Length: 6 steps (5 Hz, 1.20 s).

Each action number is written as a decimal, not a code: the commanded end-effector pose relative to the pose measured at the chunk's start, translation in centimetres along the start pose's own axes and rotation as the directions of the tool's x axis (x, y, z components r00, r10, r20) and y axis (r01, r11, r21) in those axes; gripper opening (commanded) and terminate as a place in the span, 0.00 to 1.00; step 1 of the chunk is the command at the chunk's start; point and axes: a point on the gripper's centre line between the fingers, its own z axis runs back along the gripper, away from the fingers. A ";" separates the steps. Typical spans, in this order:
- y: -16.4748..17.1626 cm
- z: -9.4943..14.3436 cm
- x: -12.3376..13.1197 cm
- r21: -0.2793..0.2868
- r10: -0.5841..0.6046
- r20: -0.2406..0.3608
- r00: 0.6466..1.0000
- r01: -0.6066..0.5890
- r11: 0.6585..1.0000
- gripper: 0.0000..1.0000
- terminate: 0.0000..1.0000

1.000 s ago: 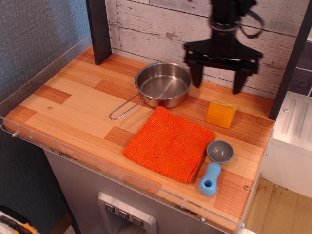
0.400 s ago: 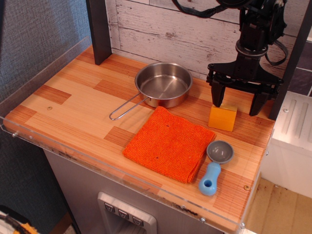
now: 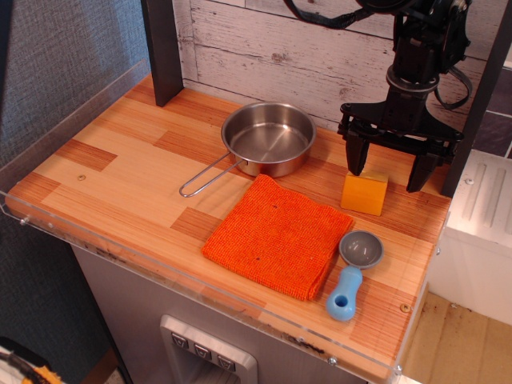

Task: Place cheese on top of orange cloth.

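Note:
The cheese (image 3: 364,194) is a small yellow-orange block on the wooden counter at the right, just right of the orange cloth's far corner. The orange cloth (image 3: 278,236) lies flat at the counter's front middle, with nothing on it. My black gripper (image 3: 387,169) hangs open just above and behind the cheese. Its left finger (image 3: 357,157) stands at the cheese's back left corner, and its right finger (image 3: 420,170) stands well to the cheese's right. It holds nothing.
A steel pan (image 3: 267,138) with a wire handle stands behind the cloth. A grey scoop with a blue handle (image 3: 351,276) lies right of the cloth near the front edge. A dark post (image 3: 162,50) rises at the back left. A clear plastic rim (image 3: 72,120) lines the counter's left and front.
The gripper has moved a little to the right and come down over the cheese. In the last half second it has hardly moved. The cheese has turned and shifted slightly; the cloth has not moved.

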 end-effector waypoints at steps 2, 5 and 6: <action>0.8 5.4 1.2 -0.049 0.020 0.122 0.992 -0.014 0.999 1.00 0.00; 1.8 4.7 -1.2 -0.033 0.025 0.061 0.998 -0.023 0.999 1.00 0.00; 2.3 5.0 -1.4 -0.027 0.025 0.067 0.997 -0.023 0.999 1.00 0.00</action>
